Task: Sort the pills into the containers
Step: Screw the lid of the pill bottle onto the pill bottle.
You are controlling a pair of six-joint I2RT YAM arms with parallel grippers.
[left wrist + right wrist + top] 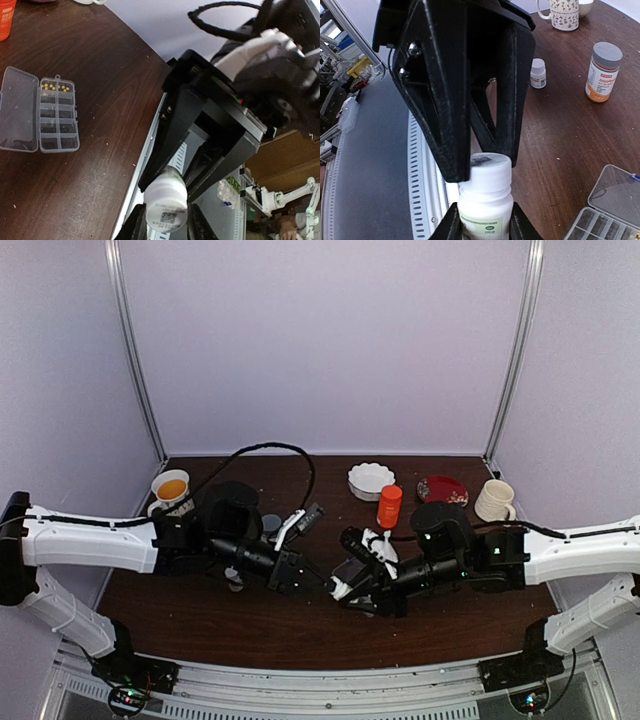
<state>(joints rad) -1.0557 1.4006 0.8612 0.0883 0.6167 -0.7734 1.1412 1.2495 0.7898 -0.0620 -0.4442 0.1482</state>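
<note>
In the left wrist view the pill box [59, 116] lies open at the left edge on the tabletop [110, 100]. It has pills [55, 87] only in its top cells, and an orange bottle [6, 17] stands in the upper left corner. The right wrist view shows a grey-capped bottle [603, 71], a tiny bottle [538, 73] and a mug [565, 12] at upper right. The left jaws are clenched on the cap of a white bottle [485, 210], and the right jaws clasp its body. The left arm [95, 540] and right arm [580, 550] stretch inward, meeting at lower centre of the top view.
</note>
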